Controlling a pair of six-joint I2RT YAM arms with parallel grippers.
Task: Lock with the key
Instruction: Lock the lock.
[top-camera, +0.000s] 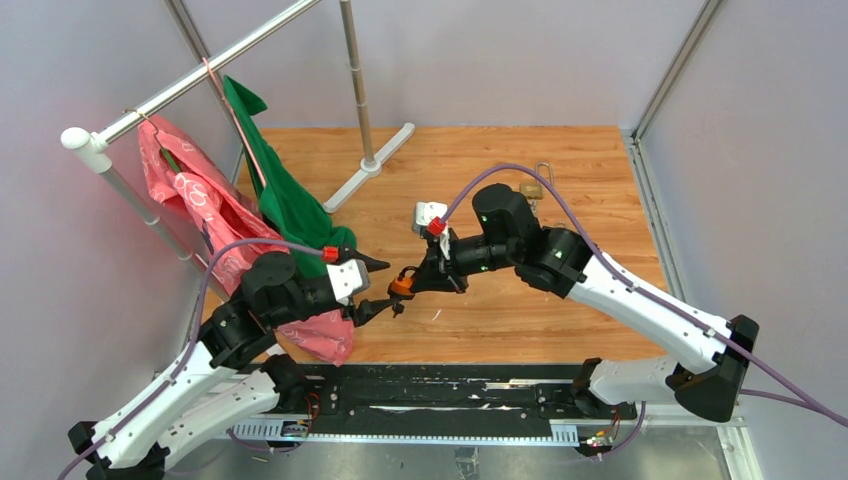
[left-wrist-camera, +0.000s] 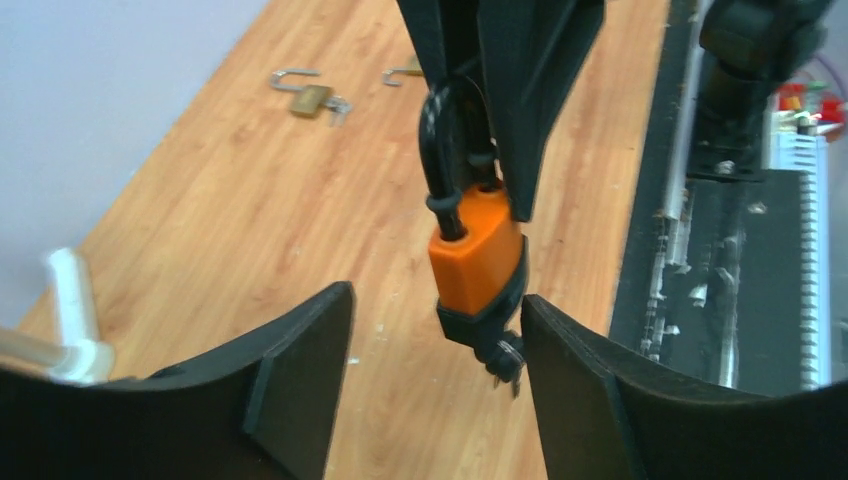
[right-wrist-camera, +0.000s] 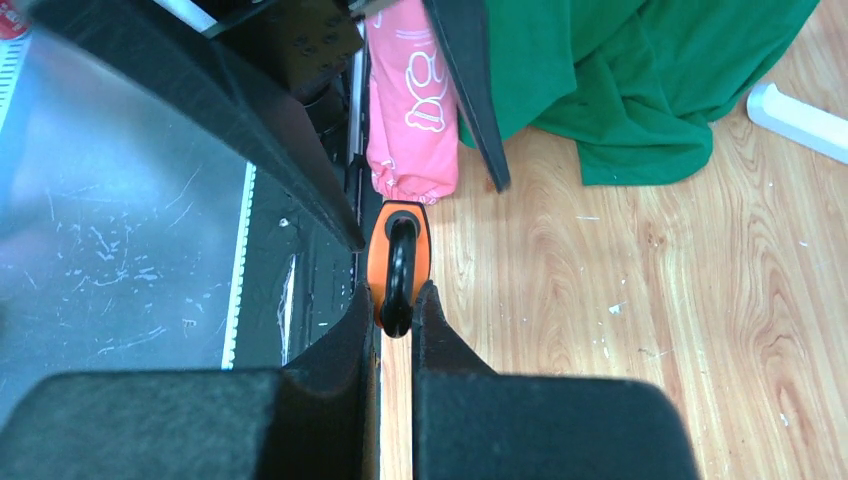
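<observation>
The right gripper (right-wrist-camera: 397, 305) is clamped on the shackle (left-wrist-camera: 440, 130) of the orange padlock (left-wrist-camera: 477, 250), held above the wooden tabletop (top-camera: 600, 180) with its base end aimed at the left gripper (left-wrist-camera: 437, 310), whose empty jaws, spread wide, straddle the key (left-wrist-camera: 506, 358) in that base

The key (left-wrist-camera: 508, 358) under the orange padlock (left-wrist-camera: 478, 255) is in plain view between the left fingers (left-wrist-camera: 640, 400).
</observation>
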